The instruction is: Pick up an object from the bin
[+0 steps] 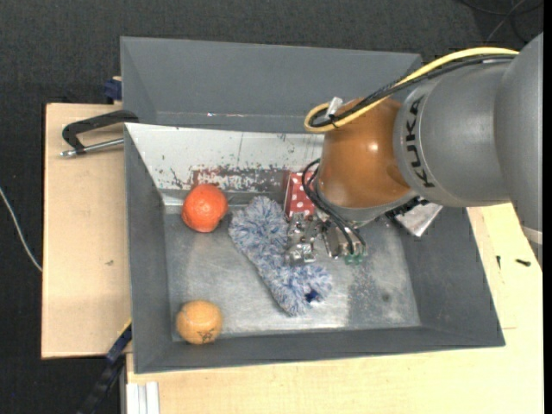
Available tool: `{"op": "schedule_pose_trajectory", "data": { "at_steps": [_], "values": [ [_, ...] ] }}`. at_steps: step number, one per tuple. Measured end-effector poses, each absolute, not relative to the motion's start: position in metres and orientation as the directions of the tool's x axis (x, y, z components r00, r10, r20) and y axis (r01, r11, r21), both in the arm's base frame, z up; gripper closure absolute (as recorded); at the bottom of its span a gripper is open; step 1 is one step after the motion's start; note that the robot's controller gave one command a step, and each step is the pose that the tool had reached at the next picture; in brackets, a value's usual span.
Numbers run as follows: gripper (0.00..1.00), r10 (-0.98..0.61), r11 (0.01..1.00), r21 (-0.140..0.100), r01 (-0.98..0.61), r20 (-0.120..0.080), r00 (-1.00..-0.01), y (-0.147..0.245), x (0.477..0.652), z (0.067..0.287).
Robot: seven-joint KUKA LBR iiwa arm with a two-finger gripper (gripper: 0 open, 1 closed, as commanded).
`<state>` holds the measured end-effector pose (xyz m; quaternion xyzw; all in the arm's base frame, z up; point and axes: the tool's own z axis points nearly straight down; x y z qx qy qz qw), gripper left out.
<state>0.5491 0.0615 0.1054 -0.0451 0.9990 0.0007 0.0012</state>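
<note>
My gripper [304, 241] hangs low in the middle of the bin, its metal fingers down on the right side of a fluffy blue-and-white cloth [274, 253] that lies slanting across the floor. Whether the fingers pinch the cloth is hidden by their own bulk. A red item with white dots [297, 193] peeks out just behind the gripper, against the back wall.
An orange ball [205, 208] sits at the back left. A duller yellow-orange ball [199, 321] lies in the front left corner. A white-and-grey flat thing [417, 217] shows under the arm at the right wall. The arm and its orange cover overhang the bin's right half.
</note>
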Motion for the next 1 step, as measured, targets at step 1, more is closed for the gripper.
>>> {"op": "schedule_pose_trajectory", "data": {
  "at_steps": [1],
  "values": [
    [1.00, -0.078, 0.997, 0.001, -0.078, -0.005, -0.997, 0.0536, 0.5527, 0.2237]
  ]
}}
